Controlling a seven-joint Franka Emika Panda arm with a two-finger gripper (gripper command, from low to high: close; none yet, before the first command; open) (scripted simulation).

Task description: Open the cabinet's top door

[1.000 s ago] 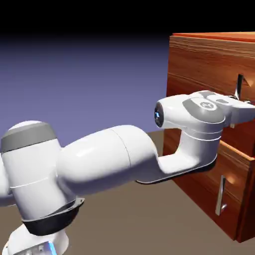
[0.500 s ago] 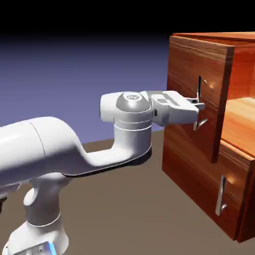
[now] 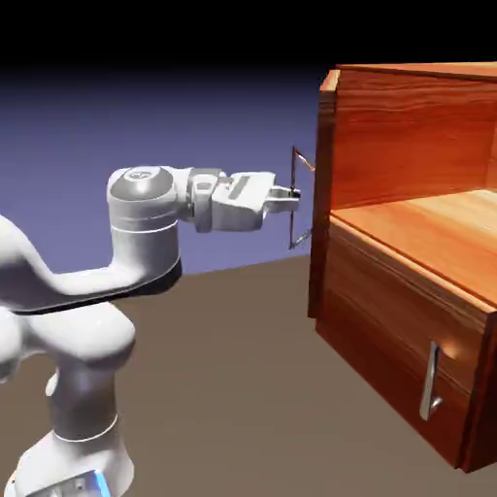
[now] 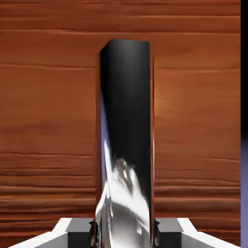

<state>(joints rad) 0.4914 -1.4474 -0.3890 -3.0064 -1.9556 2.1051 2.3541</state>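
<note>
- On the exterior view's left I see my white arm, bent, with its hand reaching right toward the cabinet.
- Next comes my gripper. It is closed on the top handle, with one finger on each side of it.
- That handle is a thin metal bar. It stands up tall on the front of the top door, and my fingers hold it near its middle.
- Then I see the top door, swung wide open. I see it almost from its thin side, at the cabinet's left front edge.
- Right of the door I can look into the top part of the cabinet. It has a red-brown wall and a lighter wood shelf.
- Below that shelf is the lower panel, shut flat against the cabinet's front.
- The lower handle stands up near the lower panel's right edge, with no finger on it.
- In the hand view, the top handle looks big, dark and shiny, right between my two finger tips. The door's wood fills most of the space behind it.
</note>
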